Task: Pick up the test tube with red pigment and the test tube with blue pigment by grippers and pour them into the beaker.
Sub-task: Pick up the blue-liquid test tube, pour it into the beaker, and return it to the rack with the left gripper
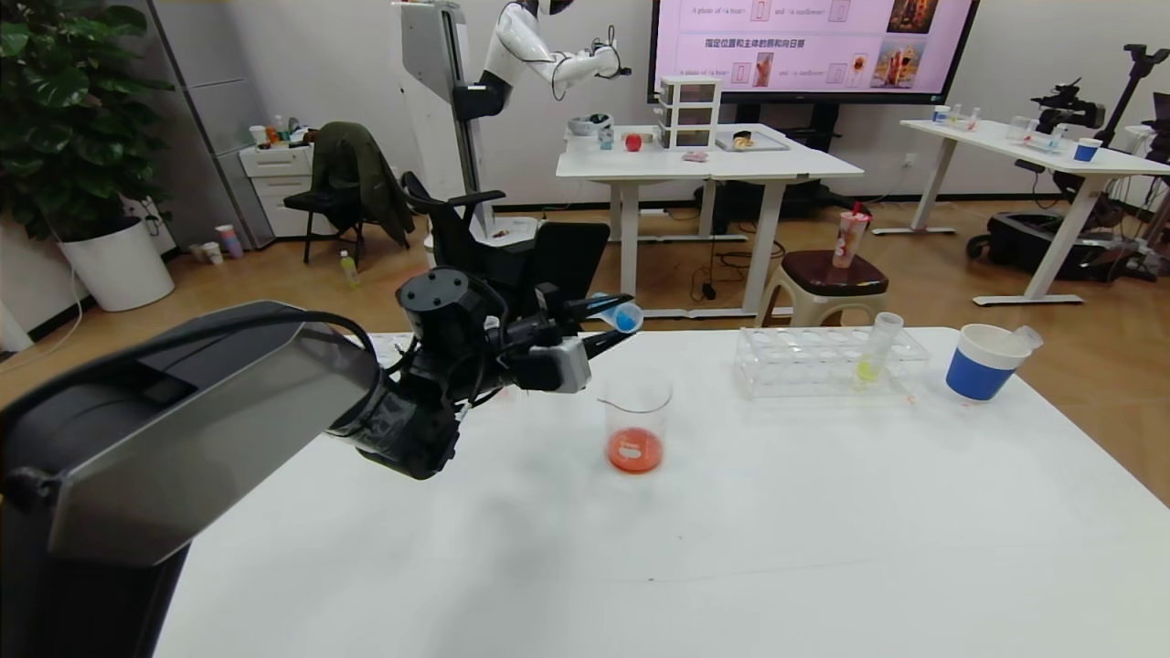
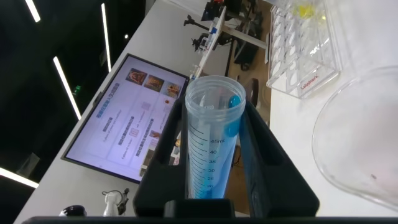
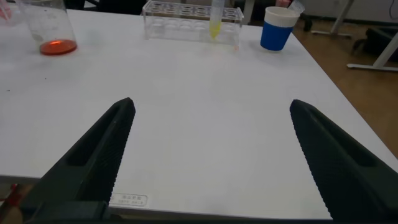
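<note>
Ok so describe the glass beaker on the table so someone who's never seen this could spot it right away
On the white table, look near the middle, just below the left gripper holding the clear plastic test tube with blue pigment. The small clear glass beaker stands there alone, the only vessel with red-orange liquid at its bottom.

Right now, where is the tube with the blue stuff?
In the head view, the blue tube is held in the left gripper, tipped sideways just above the beaker near the table's middle.

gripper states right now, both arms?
Left gripper: shut on the test tube with blue pigment, tipped near the beaker.
Right gripper: open, empty, above the table.
</note>
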